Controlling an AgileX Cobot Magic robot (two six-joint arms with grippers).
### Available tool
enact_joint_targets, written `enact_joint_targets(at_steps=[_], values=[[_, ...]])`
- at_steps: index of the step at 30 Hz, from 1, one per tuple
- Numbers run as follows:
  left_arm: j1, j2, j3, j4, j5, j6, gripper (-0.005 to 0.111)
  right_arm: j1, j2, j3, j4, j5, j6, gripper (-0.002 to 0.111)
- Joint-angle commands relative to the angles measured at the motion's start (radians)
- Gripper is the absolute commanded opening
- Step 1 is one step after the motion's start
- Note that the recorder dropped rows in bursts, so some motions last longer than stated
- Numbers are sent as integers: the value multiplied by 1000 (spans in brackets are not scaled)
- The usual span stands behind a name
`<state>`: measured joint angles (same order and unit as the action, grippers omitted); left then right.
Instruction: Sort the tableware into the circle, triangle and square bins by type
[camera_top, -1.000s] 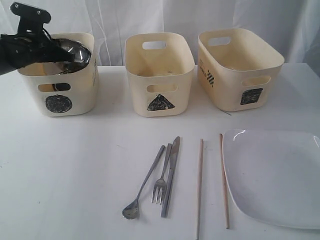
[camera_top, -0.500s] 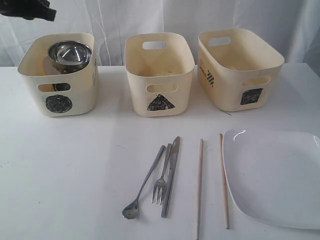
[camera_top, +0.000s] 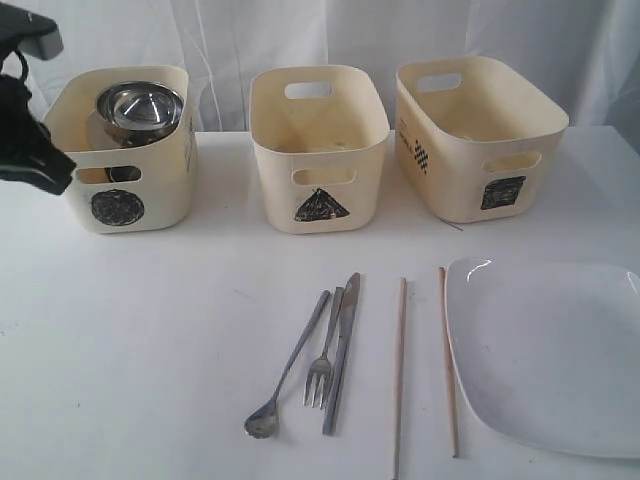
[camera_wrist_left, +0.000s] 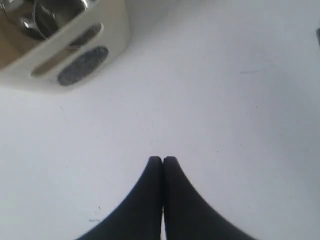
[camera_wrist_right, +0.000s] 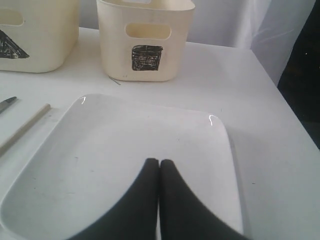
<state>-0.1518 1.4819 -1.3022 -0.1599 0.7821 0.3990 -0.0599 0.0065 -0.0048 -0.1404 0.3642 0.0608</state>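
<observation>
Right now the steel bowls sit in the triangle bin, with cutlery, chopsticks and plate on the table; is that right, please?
No: the exterior view shows the steel bowls in the circle bin; cutlery, chopsticks and plate do lie on the table.

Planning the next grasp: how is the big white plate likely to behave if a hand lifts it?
The plate looks glossy, with highlights on its rim, so probably slippery. It lies flat on the table with a low rim, so getting under its edge may be hard. It looks ceramic, so likely heavy and breakable if dropped.
</observation>
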Motion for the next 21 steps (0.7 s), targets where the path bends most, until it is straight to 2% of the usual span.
enact_joint_targets(at_steps=[1,8,14,21], values=[[0,-11,72,35,-8,-105,0,2,-6,5,-10,-10,4,0],[0,-155,127,145,-58,-272,0,2,-6,5,-10,-10,4,0],[0,-357,198,151,-252,-381,0,2,-6,5,-10,-10,4,0],[0,-553,315,151,-447,-380,0,2,-6,5,-10,-10,4,0]])
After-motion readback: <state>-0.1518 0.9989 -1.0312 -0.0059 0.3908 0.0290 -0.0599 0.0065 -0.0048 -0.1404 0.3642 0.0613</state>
